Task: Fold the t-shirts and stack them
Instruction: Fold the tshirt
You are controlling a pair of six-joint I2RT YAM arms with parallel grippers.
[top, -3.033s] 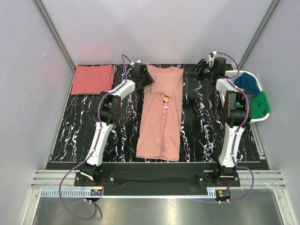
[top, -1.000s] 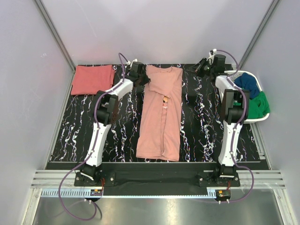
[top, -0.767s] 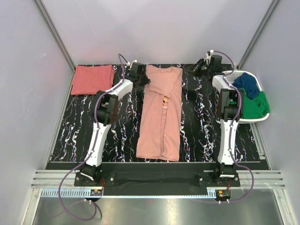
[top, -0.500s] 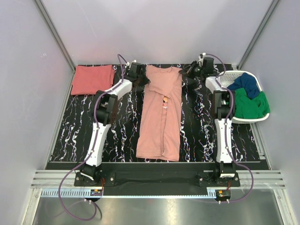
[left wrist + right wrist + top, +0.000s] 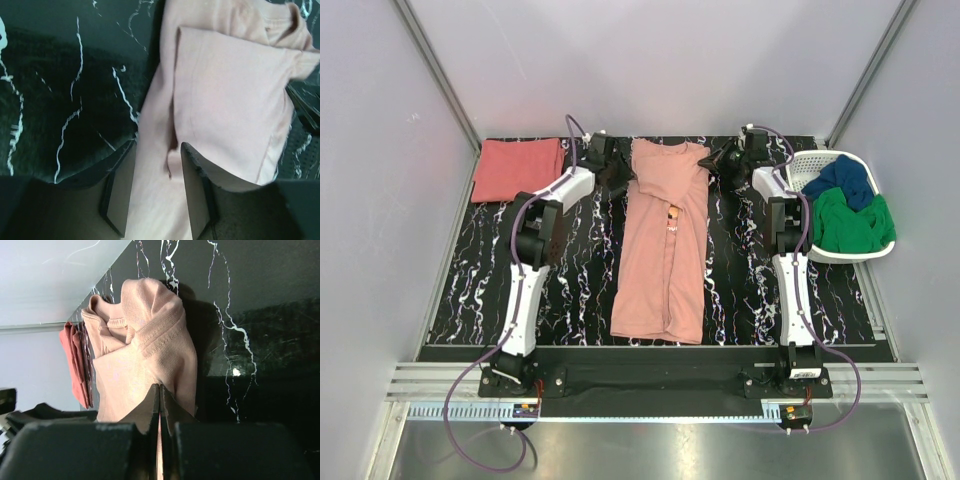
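Pale pink t-shirt (image 5: 662, 240) is laid lengthwise at centre of table (image 5: 570, 285), folded narrow. Coral-red t-shirt (image 5: 518, 170) is folded at far-left corner. Left gripper (image 5: 157, 148): jaws are held part-open, pink cloth between them. Right gripper (image 5: 159, 392): jaws are shut tight at pink shirt's far-right edge; pinched cloth cannot be confirmed.
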